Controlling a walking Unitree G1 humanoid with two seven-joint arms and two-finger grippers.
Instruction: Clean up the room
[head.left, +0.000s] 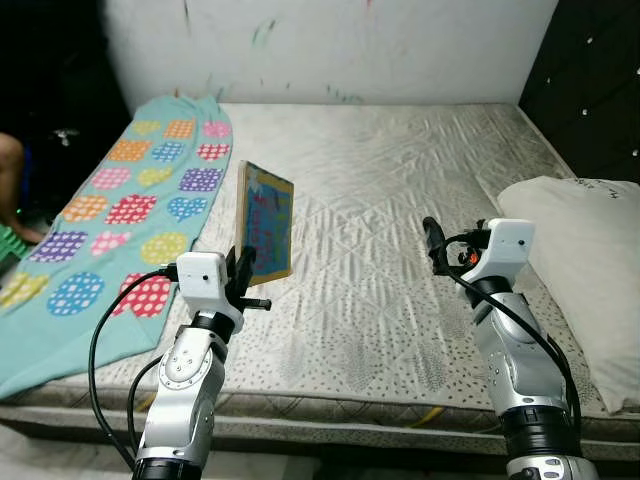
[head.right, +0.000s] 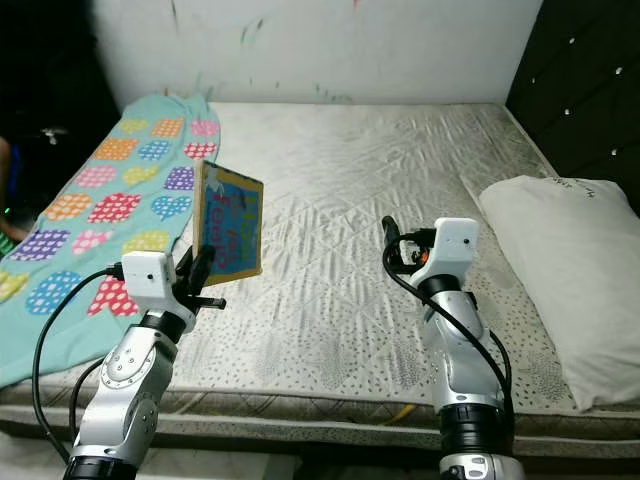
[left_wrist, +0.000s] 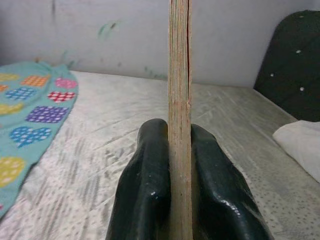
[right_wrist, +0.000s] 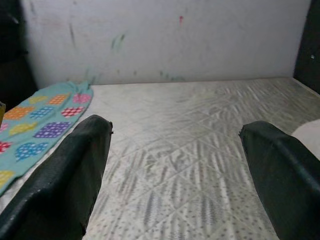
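Observation:
A colourful children's book (head.left: 266, 222) stands upright on edge above the bare mattress (head.left: 380, 200), held at its lower corner by my left gripper (head.left: 243, 268). In the left wrist view the book's page edge (left_wrist: 179, 115) is pinched between both black fingers (left_wrist: 145, 190). My right gripper (head.left: 433, 242) hovers open over the mattress near its front right, with nothing between its fingers (right_wrist: 65, 175). A teal blanket with dotted hearts (head.left: 120, 215) lies along the mattress's left side.
A white pillow (head.left: 585, 260) rests on the right edge of the bed. A white wall (head.left: 330, 45) runs behind the bed and a dark padded panel (head.left: 590, 80) stands at the right. Part of a person (head.left: 12, 190) shows at the far left.

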